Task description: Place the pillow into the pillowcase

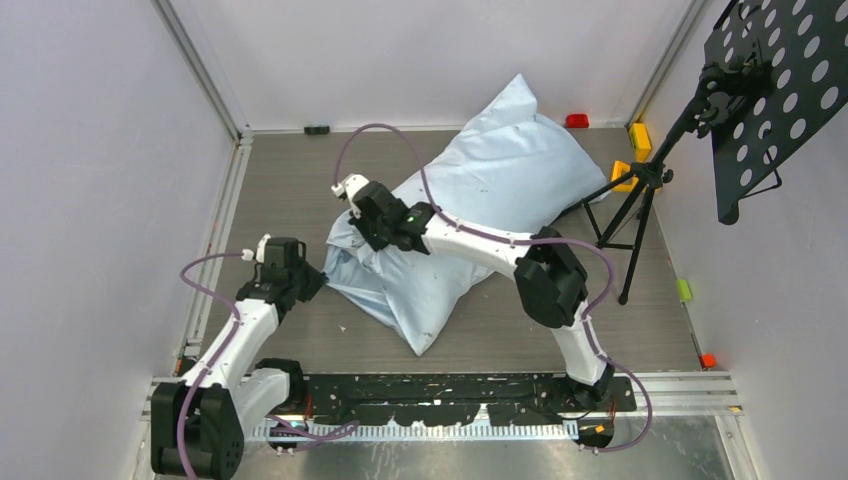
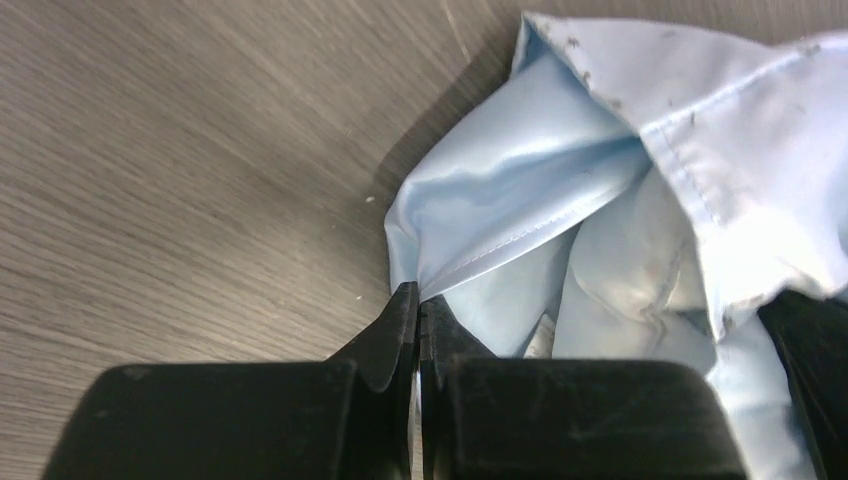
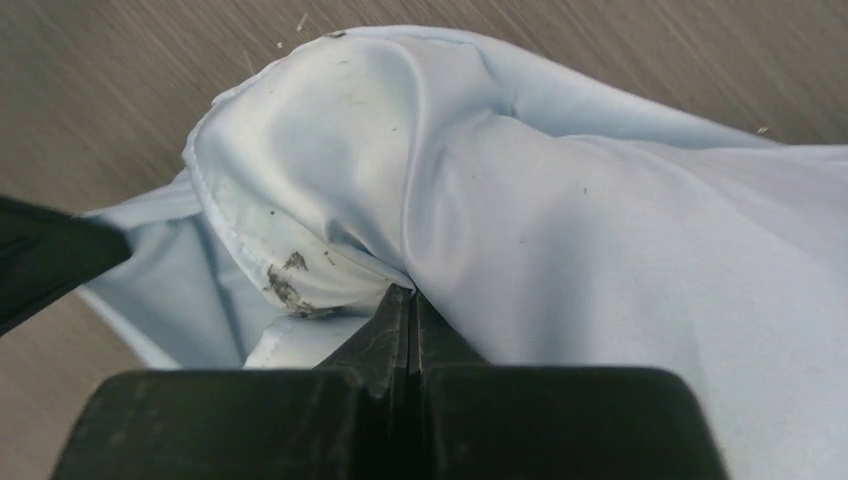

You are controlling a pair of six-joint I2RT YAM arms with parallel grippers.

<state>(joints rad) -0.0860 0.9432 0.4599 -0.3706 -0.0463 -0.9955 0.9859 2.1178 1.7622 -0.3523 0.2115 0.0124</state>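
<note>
Blue pillowcase (image 1: 500, 180) beside black tripod (image 1: 648, 176), left and right jaws tight on its hem.

One of most things here, two of a few.

On the one table (image 1: 280, 190) I count two robot arms, the left arm (image 1: 235, 335) and the right arm (image 1: 480, 243). There are two grippers, the left gripper (image 2: 418, 310) and the right gripper (image 3: 408, 310), and two purple cables, one cable (image 1: 186, 276) on the left and one cable (image 1: 380, 126) on the right. There is one blue pillowcase (image 1: 500, 170) and one pillow (image 2: 625, 275), which shows only as a pale padded patch inside it. To the right stands one black stand (image 1: 640, 200). By it are two yellow blocks, one block (image 1: 640, 135) by the wall and one block (image 1: 622, 175) behind the legs. I also count one red block (image 1: 577, 121), one green piece (image 1: 684, 290), one orange piece (image 1: 708, 360) and one small black piece (image 1: 317, 129).
</note>
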